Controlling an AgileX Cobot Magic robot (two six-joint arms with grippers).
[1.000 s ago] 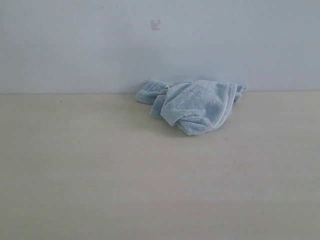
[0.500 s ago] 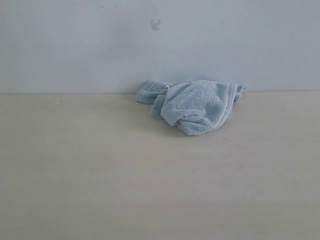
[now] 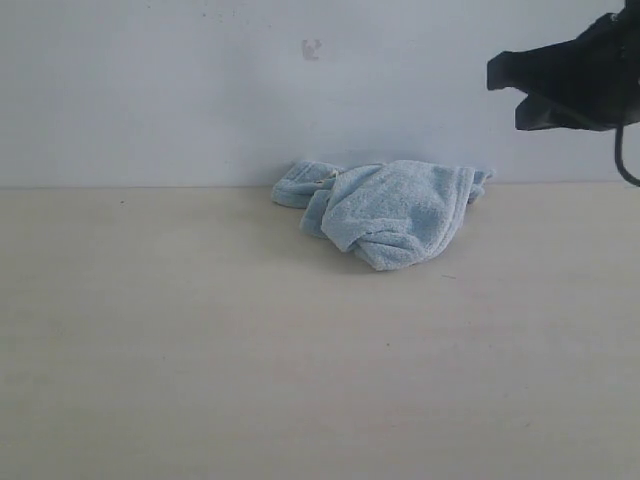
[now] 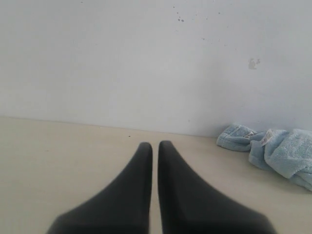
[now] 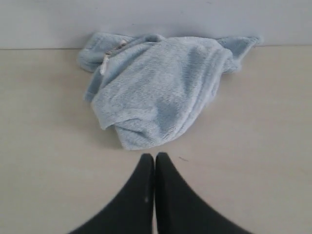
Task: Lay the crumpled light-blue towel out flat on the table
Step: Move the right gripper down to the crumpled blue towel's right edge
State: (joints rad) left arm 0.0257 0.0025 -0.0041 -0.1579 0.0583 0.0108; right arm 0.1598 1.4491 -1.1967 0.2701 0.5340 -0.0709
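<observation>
The towel lies bunched right of frame centre at the table's far edge, dead ahead of my right gripper, jaws pressed together and empty; my left gripper, likewise closed, sits farther off.

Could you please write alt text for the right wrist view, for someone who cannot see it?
A crumpled light-blue towel lies on the pale table by a white wall, just beyond the right gripper, jaws shut and empty.

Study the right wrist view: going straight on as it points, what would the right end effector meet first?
Probably the towel: its near fold lies straight ahead of the right end effector. Depth is unclear, so the table could come first.
</observation>
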